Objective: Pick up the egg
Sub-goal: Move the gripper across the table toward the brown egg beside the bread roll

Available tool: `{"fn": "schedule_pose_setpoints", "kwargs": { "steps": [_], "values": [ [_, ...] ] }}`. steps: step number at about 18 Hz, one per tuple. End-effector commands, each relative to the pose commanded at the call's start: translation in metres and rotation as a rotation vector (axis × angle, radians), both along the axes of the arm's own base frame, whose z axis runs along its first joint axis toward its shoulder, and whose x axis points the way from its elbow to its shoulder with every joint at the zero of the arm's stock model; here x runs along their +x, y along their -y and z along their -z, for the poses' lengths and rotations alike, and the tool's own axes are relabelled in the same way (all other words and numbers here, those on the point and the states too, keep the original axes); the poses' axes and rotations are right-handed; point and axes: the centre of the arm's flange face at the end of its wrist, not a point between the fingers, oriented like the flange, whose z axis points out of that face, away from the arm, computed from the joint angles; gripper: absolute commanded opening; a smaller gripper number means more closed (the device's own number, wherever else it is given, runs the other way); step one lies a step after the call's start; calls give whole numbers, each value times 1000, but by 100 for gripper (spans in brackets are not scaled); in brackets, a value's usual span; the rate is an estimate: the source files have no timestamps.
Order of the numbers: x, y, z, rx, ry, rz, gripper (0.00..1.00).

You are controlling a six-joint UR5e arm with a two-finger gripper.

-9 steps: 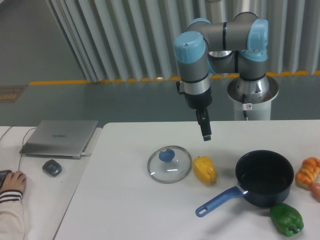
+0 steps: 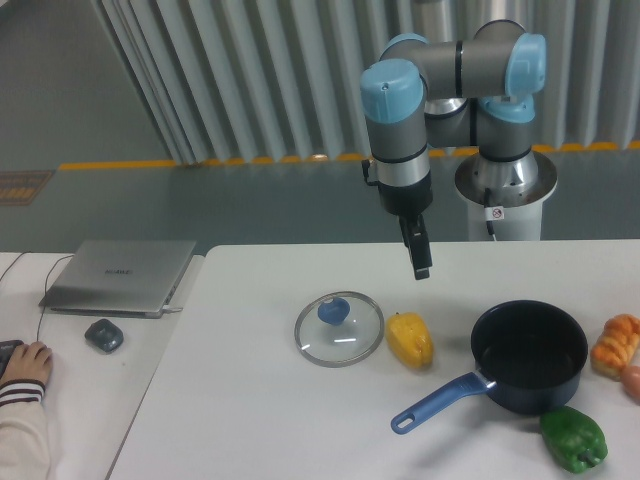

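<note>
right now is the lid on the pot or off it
Off. The glass lid lies flat on the table, left of the yellow pepper; the pot stands uncovered.

Arm bent downward, gripper hanging vertical in mid-air, fingers apparently together, holding nothing

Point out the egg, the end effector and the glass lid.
egg (image 2: pixel 633 381): fixed camera, on the sliver showing at the right frame edge.
end effector (image 2: pixel 422 271): fixed camera, at the tip of the fingers above the table.
glass lid (image 2: pixel 352 335): fixed camera, on the clear glass right of its blue knob.
</note>
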Motion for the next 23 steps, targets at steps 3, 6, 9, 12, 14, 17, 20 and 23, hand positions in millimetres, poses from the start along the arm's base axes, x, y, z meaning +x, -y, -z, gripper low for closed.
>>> {"fn": "schedule_pose_setpoints", "kwargs": {
  "steps": [3,6,9,12,14,17,20,23],
  "values": [
    [-3,0,-1,7,9,-13,100],
    [-3,1,-1,20,33,-43,100],
    [-3,0,0,18,32,-51,100],
    [-6,1,0,19,35,-96,100],
    [-4,2,3,13,37,-124,100],
    [-13,3,1,23,23,-131,100],
    [-59,14,-6,58,-5,-120,100],
    [-85,13,1,36,-10,-7,100]
  ]
}}
